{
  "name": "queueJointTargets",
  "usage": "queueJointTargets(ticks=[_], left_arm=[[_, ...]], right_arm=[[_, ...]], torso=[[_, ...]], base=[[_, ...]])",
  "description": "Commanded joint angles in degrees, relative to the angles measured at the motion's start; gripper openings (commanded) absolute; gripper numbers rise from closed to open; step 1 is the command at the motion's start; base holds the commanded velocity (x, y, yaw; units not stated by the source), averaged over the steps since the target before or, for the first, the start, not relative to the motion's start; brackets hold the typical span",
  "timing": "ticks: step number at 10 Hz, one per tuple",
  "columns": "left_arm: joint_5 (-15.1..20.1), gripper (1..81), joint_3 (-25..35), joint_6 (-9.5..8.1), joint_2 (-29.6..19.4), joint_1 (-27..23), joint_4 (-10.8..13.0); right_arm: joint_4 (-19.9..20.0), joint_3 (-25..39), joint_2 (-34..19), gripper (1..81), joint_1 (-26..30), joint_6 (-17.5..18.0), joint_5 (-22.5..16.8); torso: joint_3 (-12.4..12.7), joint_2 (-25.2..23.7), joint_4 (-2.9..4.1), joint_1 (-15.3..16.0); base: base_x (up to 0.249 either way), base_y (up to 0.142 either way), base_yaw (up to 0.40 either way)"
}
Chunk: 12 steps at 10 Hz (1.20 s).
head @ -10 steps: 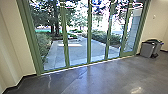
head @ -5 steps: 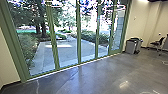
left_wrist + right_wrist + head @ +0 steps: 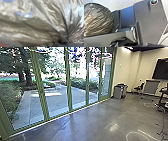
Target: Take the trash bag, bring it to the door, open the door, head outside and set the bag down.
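base yaws right, green-framed glass panels (image 3: 69,84) beyond left end effector (image 3: 63,42) | it grips trash bag (image 3: 37,28) directly at its neck | right end effector: can't tell | likely realigning, carry unfinished

Cut edges and blur around the gray bin (image 3: 118,92)
Left of the bin, the glass front (image 3: 68,84) loses its top to the head view's edge; foliage (image 3: 85,83) beyond is blurred; well right of the bin, the wall screen (image 3: 162,69) is cut off; the dark clutter (image 3: 164,92) below it, also cut, is unreadable; the trash bag (image 3: 98,20) overruns both wrist views.
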Motion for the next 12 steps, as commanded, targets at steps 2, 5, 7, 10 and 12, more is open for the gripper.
queueJointTargets(ticks=[2,5,7,10,12], left_arm=[[3.5,1.0,0.1,0.39,-0.1,-2.9,0.5],[3.5,1.0,0.1,0.39,-0.1,-2.9,0.5],[3.5,1.0,0.0,0.39,-0.1,-2.9,0.6],[3.6,1.0,0.0,0.39,0.0,-2.8,0.6],[3.6,1.0,0.0,0.39,-0.1,-2.8,0.6]], right_arm=[[-0.7,0.5,0.4,81.1,2.5,-0.2,-2.9],[-0.6,0.5,0.4,81.1,2.5,-0.2,-2.9],[-0.5,0.5,0.4,81.1,2.5,-0.2,-2.9],[-0.5,0.5,0.4,81.1,2.5,-0.2,-2.9],[-0.5,0.5,0.5,81.1,2.5,-0.2,-2.9]], torso=[[0.0,0.0,0.0,0.0],[0.0,0.0,0.0,0.0],[0.0,0.0,0.0,0.0],[0.0,0.0,0.0,0.0],[0.0,0.0,0.0,0.0]], base=[[0.0,0.0,-0.283],[0.0,0.0,-0.233],[0.0,0.0,-0.182],[0.0,0.0,-0.149],[0.0,0.0,-0.114]])
